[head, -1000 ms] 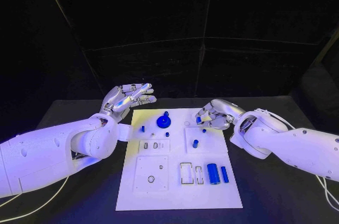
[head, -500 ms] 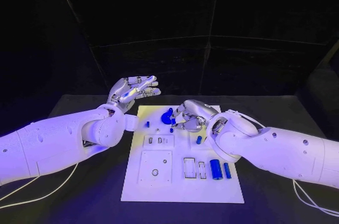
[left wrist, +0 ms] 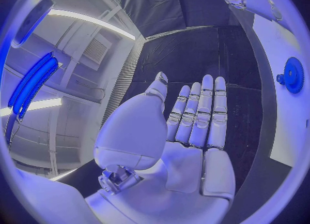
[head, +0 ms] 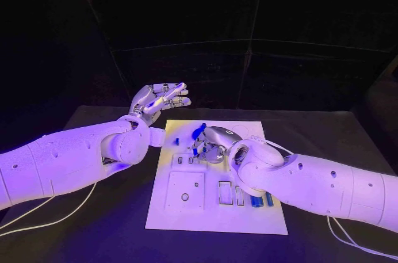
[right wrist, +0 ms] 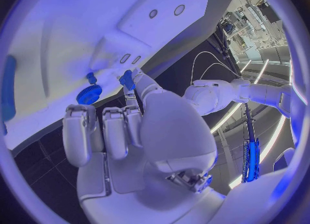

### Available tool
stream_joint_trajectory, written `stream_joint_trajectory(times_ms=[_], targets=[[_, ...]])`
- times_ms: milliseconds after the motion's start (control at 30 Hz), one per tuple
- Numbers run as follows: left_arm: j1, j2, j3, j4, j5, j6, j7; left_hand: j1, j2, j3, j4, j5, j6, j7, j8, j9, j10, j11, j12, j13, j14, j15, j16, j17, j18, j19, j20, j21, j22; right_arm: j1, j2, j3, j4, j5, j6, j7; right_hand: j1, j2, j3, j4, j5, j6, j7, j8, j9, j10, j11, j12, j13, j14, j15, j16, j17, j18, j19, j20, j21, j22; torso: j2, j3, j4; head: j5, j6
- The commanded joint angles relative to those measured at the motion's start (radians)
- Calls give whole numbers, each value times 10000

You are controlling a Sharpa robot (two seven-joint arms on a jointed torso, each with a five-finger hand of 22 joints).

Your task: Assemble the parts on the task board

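The white task board [head: 217, 217] lies in the middle of the black table. A blue gear [head: 197, 133] stands near its far end, also seen as the gear [right wrist: 89, 94] and the gear [left wrist: 293, 74]. My right hand [head: 211, 142] hovers over the board just beside the gear, fingers curled, and pinches a small blue part [right wrist: 127, 79] between thumb and fingertip. My left hand [head: 161, 97] is raised beyond the board's far left corner, palm [left wrist: 187, 146] flat and fingers straight, holding nothing. My right forearm partly hides the blue cylinders [head: 258, 201].
Grey inset plates with slots and holes [head: 187, 194] sit on the board's left half, and narrow frames [head: 225, 194] lie near the middle. Black table [head: 99, 228] surrounds the board. White cables [head: 50, 217] trail at the front left.
My right hand has moved left across the board's far end, from its right side to beside the blue gear. The left hand stays raised and open. The camera has shifted a little.
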Motion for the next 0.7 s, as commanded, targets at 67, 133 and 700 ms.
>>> stream_joint_trajectory(times_ms=[67,133,700], targets=[[26,19,12,-20,-13,104,54,-20,115,-3,-37,43,45,-4,-67,6,78,1,-41,2,77,5,-36,12,147,70,18,-45,-9,-98,135,-5,-122,-412,392,-241,-115,-24,44,-10,33,230,-155,66,52,90,-89,-43,1270,874,-62,-16,1711,-80,342,-64,19,1730,1,7,6,36,-17],[28,18,12,-24,-2,101,56,-20,115,-3,-38,43,46,-4,-68,6,79,1,-41,1,77,5,-37,12,147,71,18,-46,-9,-139,183,-10,-178,-436,409,-255,-115,-24,44,-10,33,230,-155,66,52,90,-89,-43,1270,874,-62,-16,1711,-80,342,-64,19,1730,5,9,12,38,-25],[35,1,13,-29,16,103,55,-21,117,-8,-42,43,51,-6,-69,6,84,0,-44,1,74,6,-44,11,145,73,17,-49,-12,-213,333,-21,-464,-575,499,-415,-202,-109,70,-31,30,210,-151,43,44,91,-87,-51,1271,875,-61,-16,1715,-81,347,-66,21,1737,-1,18,0,99,-73]])
